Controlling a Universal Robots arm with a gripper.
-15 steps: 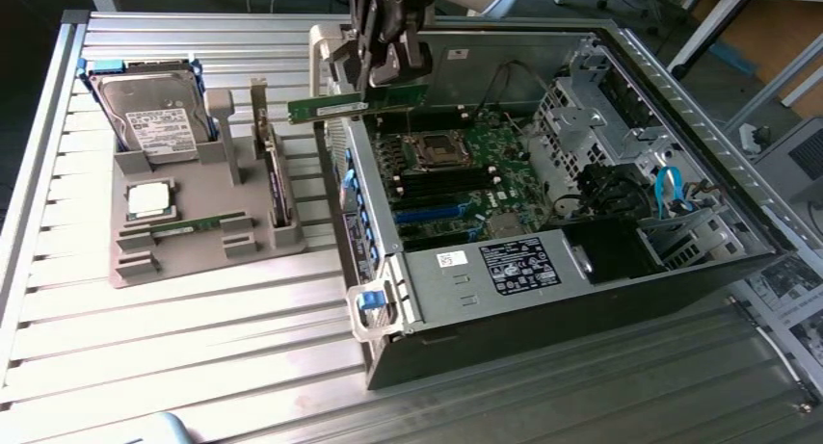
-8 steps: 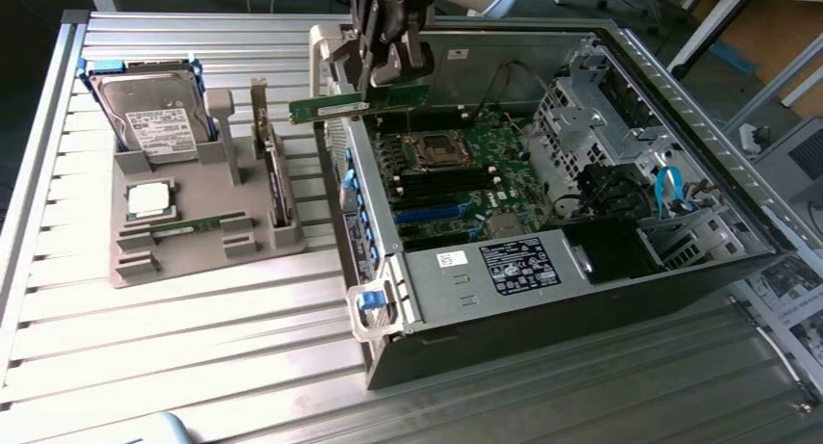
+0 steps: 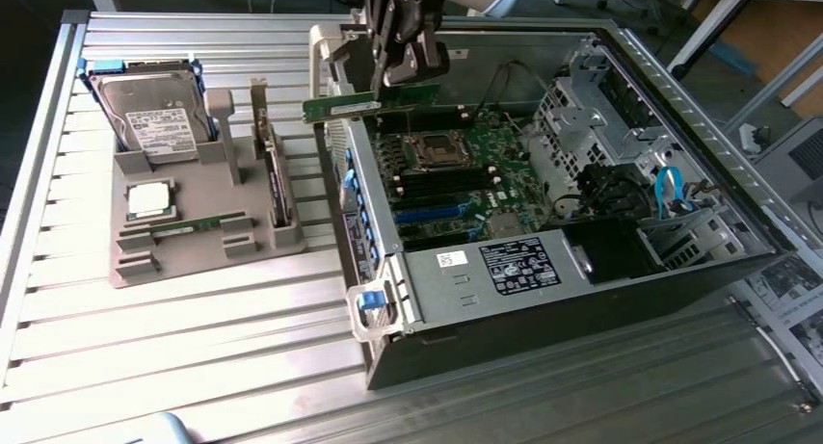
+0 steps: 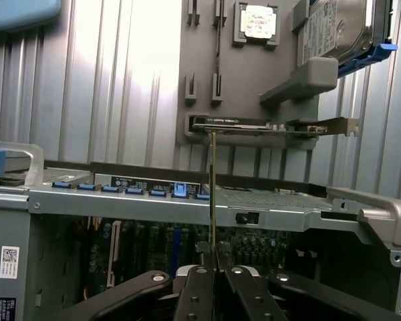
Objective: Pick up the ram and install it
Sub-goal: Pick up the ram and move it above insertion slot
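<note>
My gripper (image 3: 404, 78) is shut on the ram (image 3: 337, 107), a long green stick with a white label. It hangs level above the left wall of the open computer case (image 3: 425, 271), with one end sticking out past that wall toward the exterior view's left. The motherboard (image 3: 464, 169) lies below inside the case. In the wrist view the ram (image 4: 212, 194) shows edge-on as a thin line rising from between the black fingers (image 4: 199, 287), over the case wall (image 4: 187, 199).
A grey holder (image 3: 193, 256) at the exterior view's left carries a hard drive (image 3: 154, 117), a silver CPU (image 3: 150, 198), an upright expansion card (image 3: 273, 174) and another small green stick (image 3: 193, 225). The case has a blue latch at its near left corner and cables toward its right side.
</note>
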